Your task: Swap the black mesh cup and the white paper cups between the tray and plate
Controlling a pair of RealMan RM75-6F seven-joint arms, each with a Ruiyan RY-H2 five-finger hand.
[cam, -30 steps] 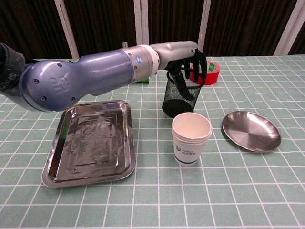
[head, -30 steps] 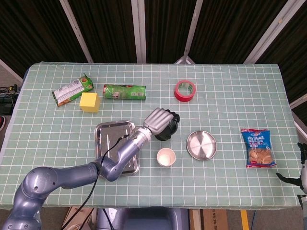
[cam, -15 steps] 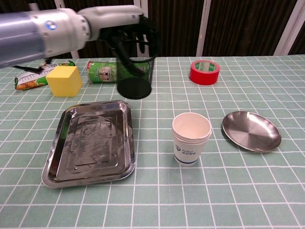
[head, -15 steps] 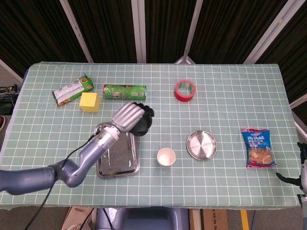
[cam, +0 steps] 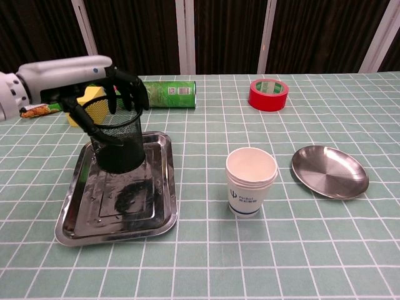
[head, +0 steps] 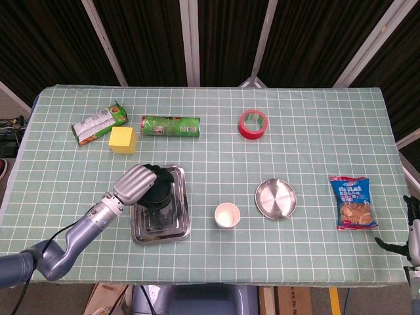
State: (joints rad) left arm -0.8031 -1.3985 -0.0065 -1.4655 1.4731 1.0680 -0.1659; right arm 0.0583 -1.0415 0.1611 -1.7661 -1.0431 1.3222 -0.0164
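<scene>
Swung back from mid-table, the left hand (cam: 100,84) now holds the black mesh cup (cam: 117,142) over the tray (cam: 72,215), fingers (cam: 131,87) curled around its rim.

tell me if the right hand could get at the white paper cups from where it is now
Probably yes, with a long reach. The right hand sits at the table's far right edge holding nothing, and the white paper cups stand alone on the cloth. Only the blue snack bag and the low steel plate lie between; the left hand is busy over the tray.
</scene>
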